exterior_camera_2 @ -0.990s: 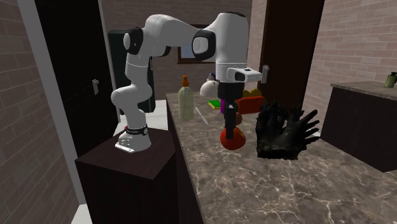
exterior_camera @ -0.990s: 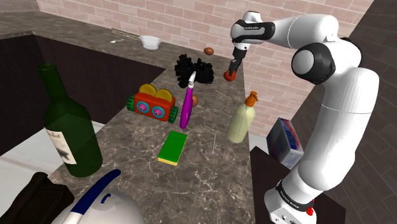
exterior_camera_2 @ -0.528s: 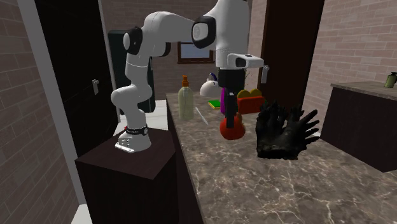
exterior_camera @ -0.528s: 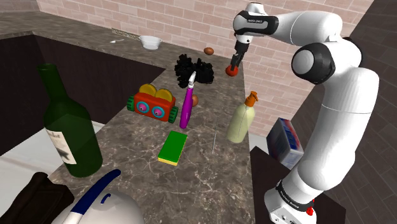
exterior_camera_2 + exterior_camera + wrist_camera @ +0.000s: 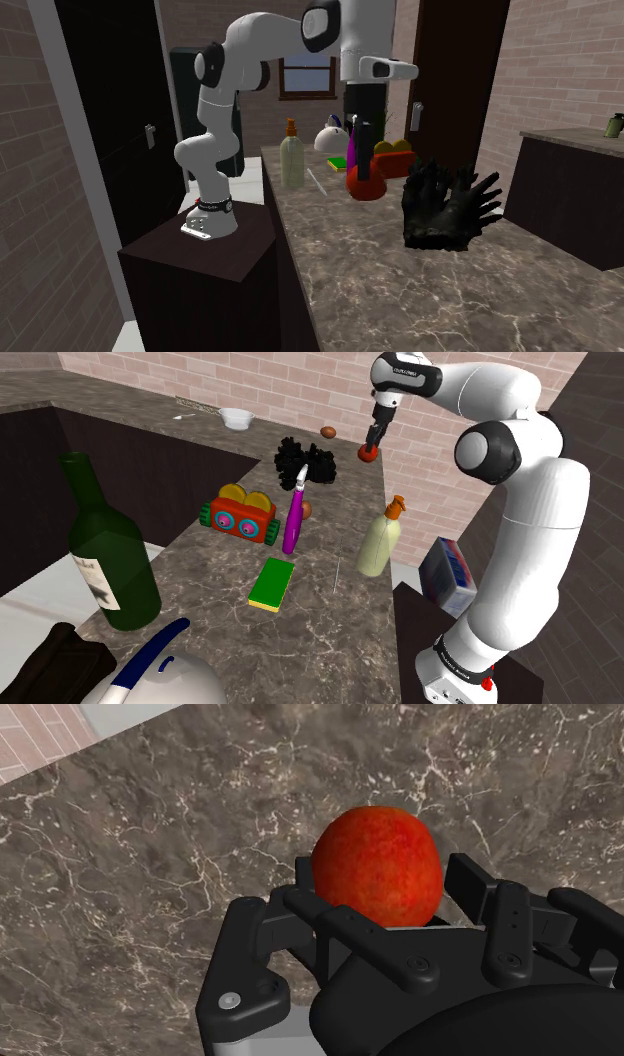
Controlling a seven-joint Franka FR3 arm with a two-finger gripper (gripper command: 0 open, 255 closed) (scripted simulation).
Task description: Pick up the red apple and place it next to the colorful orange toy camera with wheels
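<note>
The red apple (image 5: 369, 452) hangs in the air above the marble counter (image 5: 330, 622), with my black gripper (image 5: 372, 445) shut on it. In the wrist view the apple (image 5: 378, 864) sits clasped between the fingers of the gripper (image 5: 382, 909), the counter well below it. The second exterior view has the apple (image 5: 364, 186) under the gripper (image 5: 362, 172), beside a black glove-like heap (image 5: 448, 205). The orange toy camera (image 5: 240, 515) with green wheels and blue eyes stands mid-counter, towards the shoulder view's left of the apple; it is in full view there, clear of the gripper.
Between apple and toy stand a purple brush (image 5: 293, 517) and the black heap (image 5: 305, 460). A soap bottle (image 5: 376, 540), green-yellow sponge (image 5: 272, 584) and green wine bottle (image 5: 105, 547) stand nearer. A white bowl (image 5: 237, 418) lies on the far counter.
The gripper has risen steadily with the apple in it, lifting the apple from near the counter top to well above it.
</note>
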